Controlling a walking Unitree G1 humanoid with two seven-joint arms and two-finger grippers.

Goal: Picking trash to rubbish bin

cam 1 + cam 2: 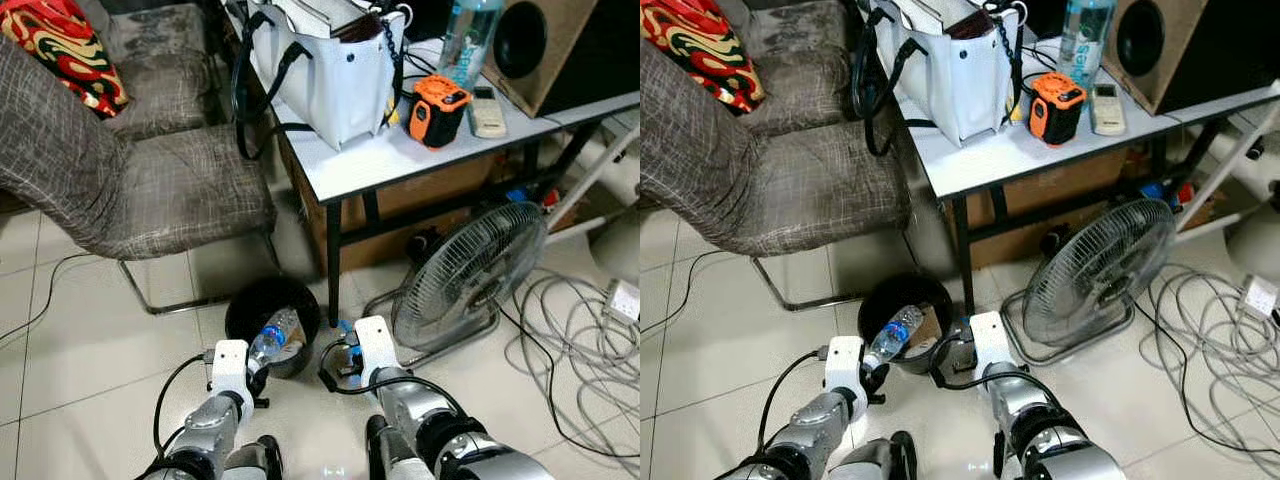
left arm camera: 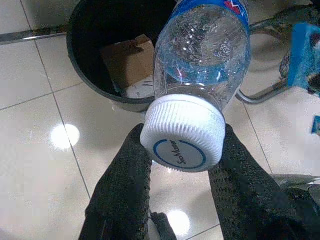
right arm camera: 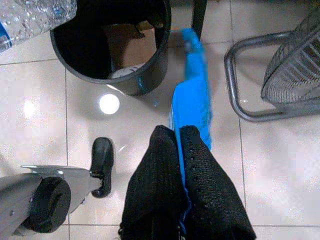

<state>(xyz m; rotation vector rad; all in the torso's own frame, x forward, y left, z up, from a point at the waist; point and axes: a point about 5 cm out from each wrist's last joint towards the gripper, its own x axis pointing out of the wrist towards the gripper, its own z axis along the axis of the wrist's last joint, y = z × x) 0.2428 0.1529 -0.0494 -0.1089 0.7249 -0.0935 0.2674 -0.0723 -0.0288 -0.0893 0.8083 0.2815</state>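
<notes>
A clear plastic bottle (image 1: 272, 337) with a white cap (image 2: 182, 134) sits in my left gripper (image 2: 181, 165), which is shut on its cap end. The bottle's body leans over the rim of the black rubbish bin (image 1: 240, 303) on the tiled floor. The bin (image 2: 80, 60) holds a brown cardboard piece (image 2: 127, 62) and some white paper. My right gripper (image 3: 179, 165) is shut on a blue plastic wrapper (image 3: 192, 102) that hangs just right of the bin (image 3: 145, 80), beside the table leg.
A standing fan (image 1: 468, 272) sits on the floor to the right, with grey cables (image 1: 580, 350) beyond it. A grey chair (image 1: 150, 190) stands behind the bin on the left. A white table (image 1: 370, 160) carries a white bag, an orange device and a speaker.
</notes>
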